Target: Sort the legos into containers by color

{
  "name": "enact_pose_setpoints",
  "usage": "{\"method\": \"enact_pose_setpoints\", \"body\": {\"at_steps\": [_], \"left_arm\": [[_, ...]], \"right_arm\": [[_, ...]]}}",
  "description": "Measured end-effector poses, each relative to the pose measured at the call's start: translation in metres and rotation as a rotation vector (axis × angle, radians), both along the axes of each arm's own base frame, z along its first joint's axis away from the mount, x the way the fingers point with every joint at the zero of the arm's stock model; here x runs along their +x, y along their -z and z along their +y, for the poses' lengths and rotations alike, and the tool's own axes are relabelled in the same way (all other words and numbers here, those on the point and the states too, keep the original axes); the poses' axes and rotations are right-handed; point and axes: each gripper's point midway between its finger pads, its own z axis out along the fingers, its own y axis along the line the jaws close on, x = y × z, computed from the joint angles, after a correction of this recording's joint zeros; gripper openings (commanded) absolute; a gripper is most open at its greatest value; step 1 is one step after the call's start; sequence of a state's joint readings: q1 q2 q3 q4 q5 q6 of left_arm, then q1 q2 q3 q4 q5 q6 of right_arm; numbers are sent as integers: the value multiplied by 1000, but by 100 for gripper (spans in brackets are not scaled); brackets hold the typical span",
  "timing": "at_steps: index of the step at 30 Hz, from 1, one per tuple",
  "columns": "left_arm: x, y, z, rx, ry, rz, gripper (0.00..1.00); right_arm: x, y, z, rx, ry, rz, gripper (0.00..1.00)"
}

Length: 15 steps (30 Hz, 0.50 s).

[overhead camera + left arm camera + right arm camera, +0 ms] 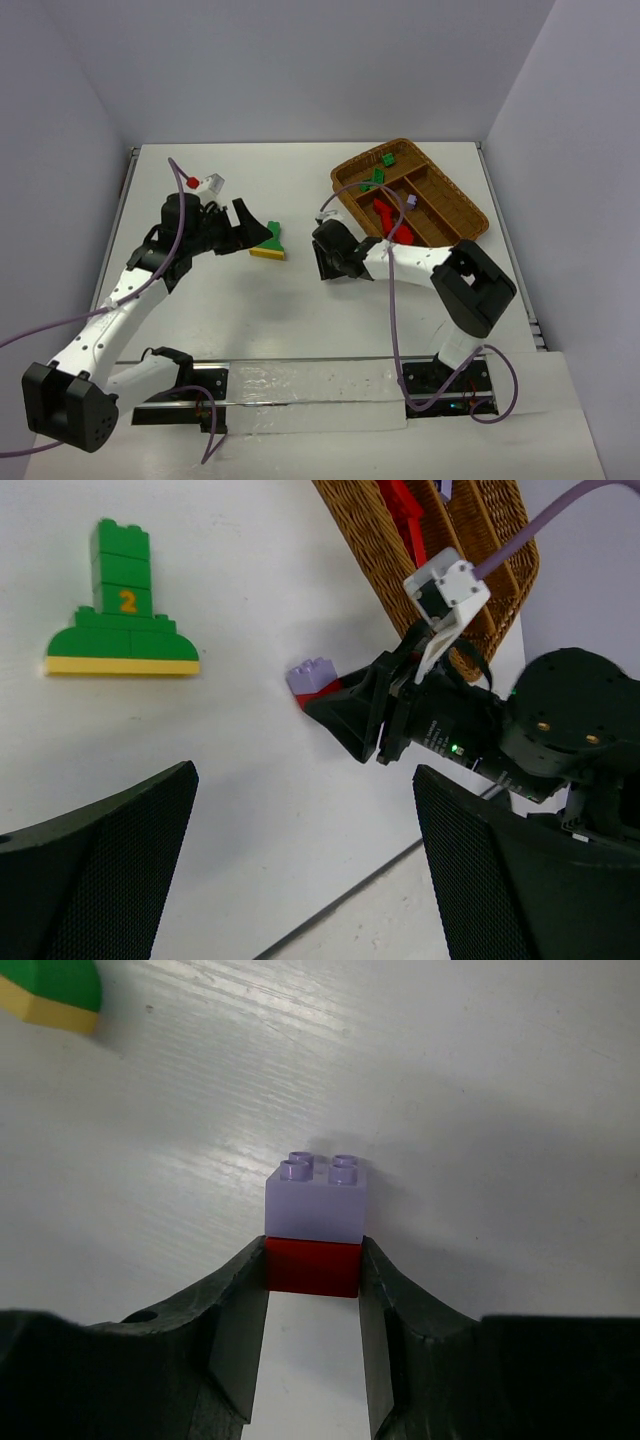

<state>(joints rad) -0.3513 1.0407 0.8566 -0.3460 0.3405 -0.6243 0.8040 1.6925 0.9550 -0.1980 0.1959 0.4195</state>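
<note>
My right gripper (pixel 312 1272) is shut on a red lego (pixel 312 1260) that carries a lilac lego (pixel 315 1200) on top, low over the white table. The left wrist view shows the same pair (pixel 313 680) at the right gripper's tips. A green stack on a yellow base (pixel 268 245) (pixel 122 610) lies on the table centre. My left gripper (pixel 255 232) (pixel 300 880) hangs open right next to it, nothing between its fingers. The wicker tray (pixel 455 215) at the back right holds green legos (pixel 388 159), a red one (pixel 390 220) and a lilac one (pixel 412 201) in its compartments.
A small red and white fitting sits on top of the left gripper. The tray's woven wall (pixel 370 540) stands just behind the right gripper. A purple cable (pixel 393 300) loops off the right arm.
</note>
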Motion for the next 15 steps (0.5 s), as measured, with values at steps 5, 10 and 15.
{"method": "enact_pose_setpoints", "body": {"at_steps": [5,10,15], "left_arm": [[-1,23,-15,-63,40,87,88],[-14,51,-29,-160,82,195,86],[-18,46,-45,-267,140,202,87]], "right_arm": [[-8,-42,10,144,-101,-109,0],[-20,-101,30,340,-261,-256,0],[-26,-114,44,403,-349,-290,0]]}}
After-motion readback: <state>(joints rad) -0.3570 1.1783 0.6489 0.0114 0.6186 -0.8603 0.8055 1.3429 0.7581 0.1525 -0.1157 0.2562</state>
